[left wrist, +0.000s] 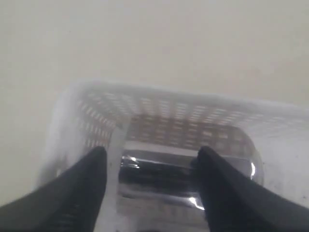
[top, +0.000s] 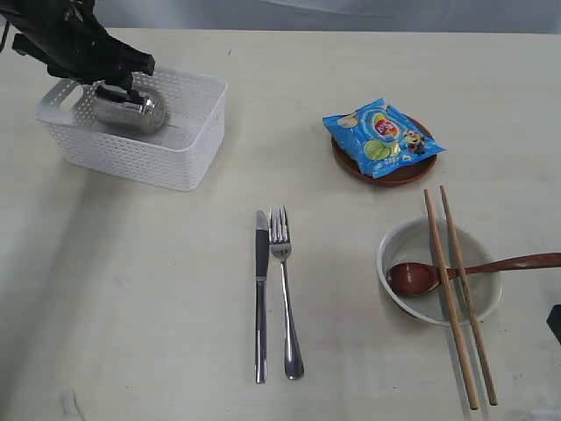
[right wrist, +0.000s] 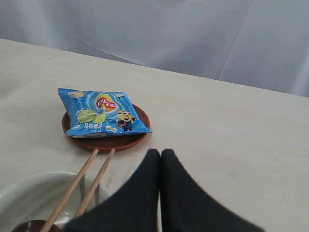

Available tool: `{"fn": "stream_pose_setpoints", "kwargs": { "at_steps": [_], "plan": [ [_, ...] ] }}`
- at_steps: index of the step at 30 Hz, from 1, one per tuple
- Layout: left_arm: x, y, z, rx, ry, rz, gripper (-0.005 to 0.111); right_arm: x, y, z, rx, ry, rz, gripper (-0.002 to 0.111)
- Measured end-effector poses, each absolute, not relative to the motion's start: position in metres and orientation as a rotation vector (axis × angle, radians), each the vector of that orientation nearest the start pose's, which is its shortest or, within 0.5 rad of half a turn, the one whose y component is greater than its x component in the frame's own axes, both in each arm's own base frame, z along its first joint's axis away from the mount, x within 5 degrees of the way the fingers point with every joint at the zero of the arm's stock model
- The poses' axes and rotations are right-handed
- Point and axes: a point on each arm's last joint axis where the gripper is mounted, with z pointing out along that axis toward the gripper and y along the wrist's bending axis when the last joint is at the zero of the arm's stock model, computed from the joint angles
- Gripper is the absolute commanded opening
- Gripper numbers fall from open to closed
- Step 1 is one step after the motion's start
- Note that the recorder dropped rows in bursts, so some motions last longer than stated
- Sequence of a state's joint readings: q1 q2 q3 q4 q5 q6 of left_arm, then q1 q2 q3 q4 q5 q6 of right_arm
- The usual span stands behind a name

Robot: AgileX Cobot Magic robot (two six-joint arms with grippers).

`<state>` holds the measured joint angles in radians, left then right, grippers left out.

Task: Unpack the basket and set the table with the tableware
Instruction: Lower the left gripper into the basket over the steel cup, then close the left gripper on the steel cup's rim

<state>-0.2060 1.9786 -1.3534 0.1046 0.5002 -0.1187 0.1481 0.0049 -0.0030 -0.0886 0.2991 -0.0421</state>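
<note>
The white basket (top: 131, 158) (left wrist: 169, 108) stands at the table's far left, and a shiny steel cup (top: 147, 114) (left wrist: 159, 174) lies on its side in it. My left gripper (top: 118, 92) (left wrist: 152, 154) reaches down into the basket and is open, one finger just past the end of the cup and the other over the cup. A gap shows between one finger and the cup. On the table (top: 131, 289) lie a knife (top: 261, 289) and fork (top: 285, 289). An off-white bowl (top: 392, 246) holds a dark red spoon (top: 416, 277), with chopsticks (top: 456, 298) across it. My right gripper (right wrist: 160, 153) is shut and empty near the bowl.
A blue chip bag (top: 381, 136) (right wrist: 101, 113) lies on the reddish-brown plate (top: 399, 177) (right wrist: 108, 142) at the back right. A grey cloth backdrop (right wrist: 193, 34) hangs beyond the table's far edge.
</note>
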Motion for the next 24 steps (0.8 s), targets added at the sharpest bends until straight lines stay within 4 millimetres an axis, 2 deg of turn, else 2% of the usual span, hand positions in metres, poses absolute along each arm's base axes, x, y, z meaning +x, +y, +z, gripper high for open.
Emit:
{"fn": "stream_pose_setpoints", "kwargs": {
  "at_steps": [5, 6, 14, 18, 24],
  "plan": [
    [0.412, -0.082, 0.176, 0.083, 2.635, -0.054, 0.053, 0.054, 0.006, 0.187, -0.224, 1.769, -0.007, 0.0],
    [0.411, -0.082, 0.175, 0.031, 2.657, -0.103, 0.053, 0.054, 0.006, 0.187, -0.224, 1.769, -0.007, 0.0],
    [0.405, -0.098, 0.168, -0.025, 2.736, -0.435, 0.053, 0.054, 0.006, 0.187, -0.224, 1.769, -0.007, 0.0],
    [0.401, -0.103, 0.166, 0.021, 2.755, -0.508, 0.053, 0.054, 0.006, 0.187, -0.224, 1.769, -0.007, 0.0],
    [0.4, -0.104, 0.164, 0.11, 2.758, -0.509, 0.053, 0.054, 0.006, 0.187, -0.224, 1.769, -0.007, 0.0]
  ]
}}
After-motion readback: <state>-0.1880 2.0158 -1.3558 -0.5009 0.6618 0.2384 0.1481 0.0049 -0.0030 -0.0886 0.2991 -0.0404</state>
